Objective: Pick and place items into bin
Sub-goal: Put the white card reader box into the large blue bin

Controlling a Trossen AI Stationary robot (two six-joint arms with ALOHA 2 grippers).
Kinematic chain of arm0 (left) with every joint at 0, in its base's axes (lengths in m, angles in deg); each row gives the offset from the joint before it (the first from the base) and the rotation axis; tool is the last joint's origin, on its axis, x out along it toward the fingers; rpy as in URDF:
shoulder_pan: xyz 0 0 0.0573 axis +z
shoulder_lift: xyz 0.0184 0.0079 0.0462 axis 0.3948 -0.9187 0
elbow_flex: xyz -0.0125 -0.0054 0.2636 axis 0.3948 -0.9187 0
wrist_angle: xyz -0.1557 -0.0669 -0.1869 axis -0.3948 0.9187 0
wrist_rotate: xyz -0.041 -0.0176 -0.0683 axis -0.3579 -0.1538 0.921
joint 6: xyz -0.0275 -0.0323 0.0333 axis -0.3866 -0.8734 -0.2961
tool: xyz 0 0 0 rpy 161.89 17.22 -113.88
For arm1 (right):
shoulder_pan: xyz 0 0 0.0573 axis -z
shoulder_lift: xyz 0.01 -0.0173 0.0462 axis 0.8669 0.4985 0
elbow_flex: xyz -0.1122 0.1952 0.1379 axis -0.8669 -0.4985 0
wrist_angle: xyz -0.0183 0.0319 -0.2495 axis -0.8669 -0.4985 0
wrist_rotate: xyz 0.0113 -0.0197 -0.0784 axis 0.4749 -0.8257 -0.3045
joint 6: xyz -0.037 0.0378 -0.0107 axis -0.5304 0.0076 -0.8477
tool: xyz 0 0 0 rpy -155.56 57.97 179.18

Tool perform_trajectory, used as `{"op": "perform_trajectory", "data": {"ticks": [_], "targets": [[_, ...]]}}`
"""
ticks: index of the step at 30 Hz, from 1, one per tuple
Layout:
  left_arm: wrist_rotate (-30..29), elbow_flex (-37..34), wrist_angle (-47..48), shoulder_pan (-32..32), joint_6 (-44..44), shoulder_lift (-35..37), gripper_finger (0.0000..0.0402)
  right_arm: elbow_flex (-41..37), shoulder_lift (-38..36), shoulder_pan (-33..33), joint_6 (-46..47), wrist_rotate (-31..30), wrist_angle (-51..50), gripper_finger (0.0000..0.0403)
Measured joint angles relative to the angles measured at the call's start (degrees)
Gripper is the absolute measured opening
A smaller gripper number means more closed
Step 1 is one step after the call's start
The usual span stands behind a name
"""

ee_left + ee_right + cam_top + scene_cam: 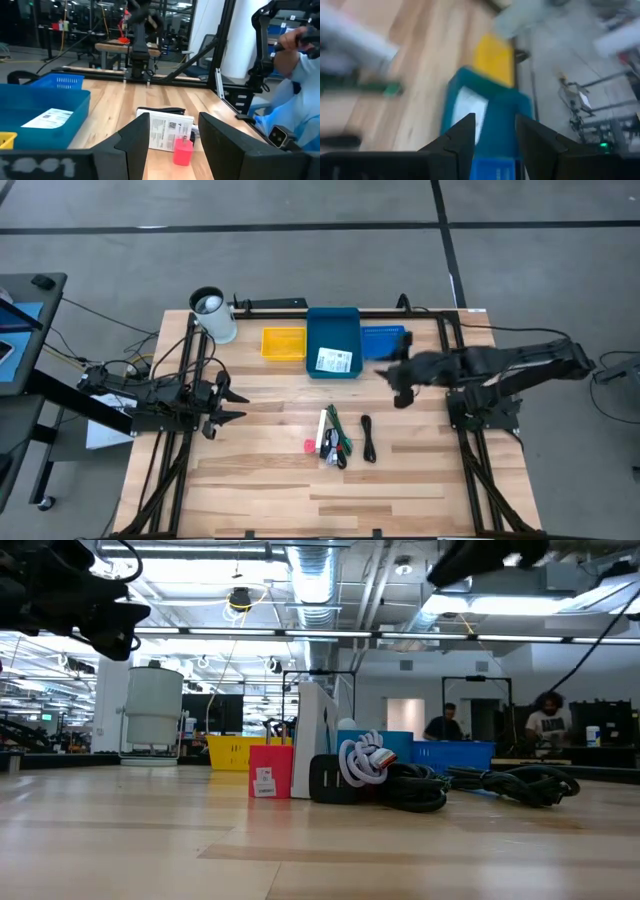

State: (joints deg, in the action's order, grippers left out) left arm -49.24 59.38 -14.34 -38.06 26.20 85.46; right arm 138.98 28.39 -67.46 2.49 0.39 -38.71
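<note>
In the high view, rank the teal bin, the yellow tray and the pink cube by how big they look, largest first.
1. teal bin, clearly the largest.
2. yellow tray, noticeably smaller than the bin beside it.
3. pink cube, a tiny speck by comparison.

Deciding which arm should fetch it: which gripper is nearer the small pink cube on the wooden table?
Left. The left gripper sits at the table's left side, roughly level with the small pink cube. The right gripper hovers farther off, beside the teal bin.

Left arm: folded back above the table, idle.
Left gripper (232,405): fingers parted, nothing between them.
Right arm: stretched out, raised.
Right gripper (393,374): fingers parted, nothing held.
</note>
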Motion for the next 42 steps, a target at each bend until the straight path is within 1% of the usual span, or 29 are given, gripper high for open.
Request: {"op": "perform_trajectory", "data": {"ticks": [2, 5, 8, 10, 16, 19, 22, 24, 25, 27, 28, 32, 35, 38, 40, 42], "targets": [[-0.1, 0.0, 0.0, 0.0, 0.3, 0.0, 0.0159, 0.0, -2.5, 1.7, 1.6, 1.9, 1.5, 0.0132], [-0.5, 0.0, -0.3, 0.0, 0.6, 0.0, 0.0159, 0.0, -5.6, 3.8, 4.3, 6.7, 3.5, 0.0134], [-0.8, 0.0, -0.3, 0.0, 0.6, 0.0, 0.0159, 0.0, -7.4, 5.3, 6.6, 10.4, 4.1, 0.0134], [-0.8, 0.0, -0.3, 0.0, 0.7, 0.0, 0.0159, 0.0, -7.8, 6.0, 7.2, 11.4, 4.3, 0.0132], [-5.7, 0.0, -8.4, 0.0, 0.0, 0.0, 0.0159, 0.0, -6.9, 6.4, 9.4, 11.7, 4.2, 0.0133], [-7.3, 0.0, -14.1, 0.0, 0.2, 0.0, 0.0159, 0.1, -5.6, 6.4, 11.3, 11.7, 4.6, 0.0134], [-12.9, 0.4, -20.7, 0.2, 5.5, 0.0, 0.0159, 0.0, -4.4, 6.4, 13.3, 11.6, 4.3, 0.0133], [-15.7, 2.5, -20.8, 0.3, 10.2, -0.1, 0.0159, 0.0, -3.6, 6.4, 14.6, 11.5, 4.1, 0.0131], [-16.1, 3.8, -20.4, 0.5, 13.0, -0.2, 0.0159, 0.0, -3.1, 6.4, 15.3, 11.5, 4.1, 0.013], [-16.2, 7.3, -18.8, 1.0, 18.4, -1.1, 0.0159, 0.0, -2.4, 6.4, 16.5, 11.4, 3.9, 0.0128], [-16.1, 9.3, -16.5, 1.3, 20.3, -2.1, 0.0159, 0.0, -2.3, 6.4, 17.2, 11.2, 3.5, 0.0127], [-15.9, 19.1, -4.8, 2.5, 27.7, -9.6, 0.0159, 0.0, -1.8, 6.4, 19.8, 8.1, 2.1, 0.0127], [-16.0, 27.6, 4.2, 3.6, 31.4, -18.7, 0.0159, 0.0, -1.8, 6.4, 21.3, 5.9, 0.6, 0.0127], [-16.6, 36.9, 15.1, 4.5, 36.1, -29.0, 0.0159, 0.0, -1.8, 6.4, 21.7, 5.4, -0.6, 0.0127], [-19.2, 42.9, 21.8, 5.4, 39.3, -35.5, 0.0159, 0.0, -1.8, 6.4, 22.0, 5.3, -0.4, 0.0128], [-21.2, 48.2, 26.4, 6.4, 42.3, -41.9, 0.0159, 0.0, -1.8, 6.4, 22.7, 5.0, -0.3, 0.0128]]}}
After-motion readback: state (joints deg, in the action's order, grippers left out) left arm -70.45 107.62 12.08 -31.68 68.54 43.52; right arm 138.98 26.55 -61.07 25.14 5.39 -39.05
